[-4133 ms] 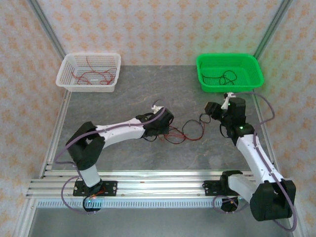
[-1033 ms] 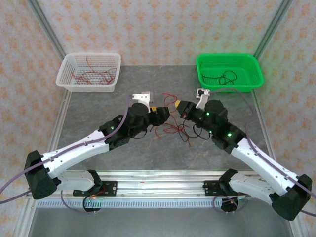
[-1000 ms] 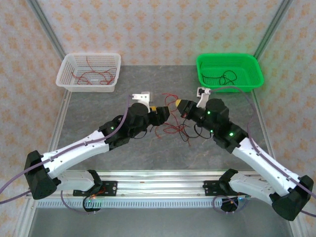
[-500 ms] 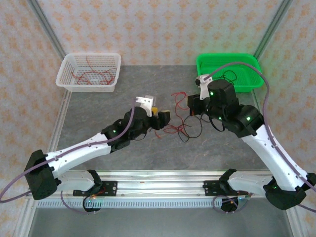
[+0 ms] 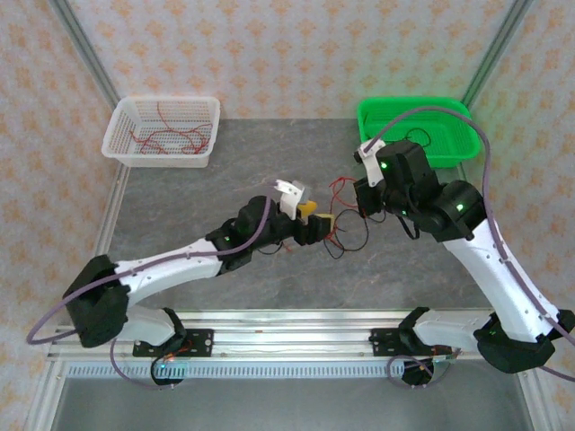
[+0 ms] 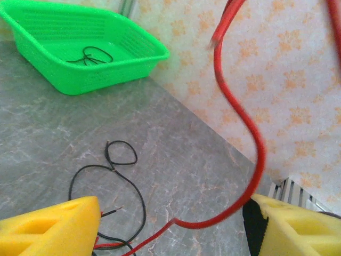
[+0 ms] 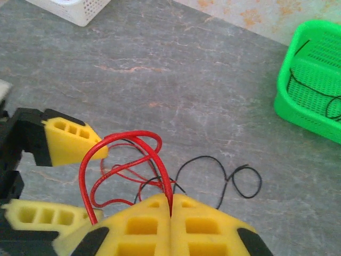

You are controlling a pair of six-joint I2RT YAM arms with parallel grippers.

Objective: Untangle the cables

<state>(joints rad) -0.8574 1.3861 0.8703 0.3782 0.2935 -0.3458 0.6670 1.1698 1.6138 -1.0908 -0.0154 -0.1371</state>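
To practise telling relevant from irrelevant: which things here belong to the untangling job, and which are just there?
Job:
- cables
- red cable, pinched in the right gripper
- left gripper, open
- probably the white basket and green basket, each holding loose cables

Just there:
- table
- rail
- wall

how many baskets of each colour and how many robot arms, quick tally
white basket: 1
green basket: 1
robot arms: 2, the left arm and the right arm
total: 4
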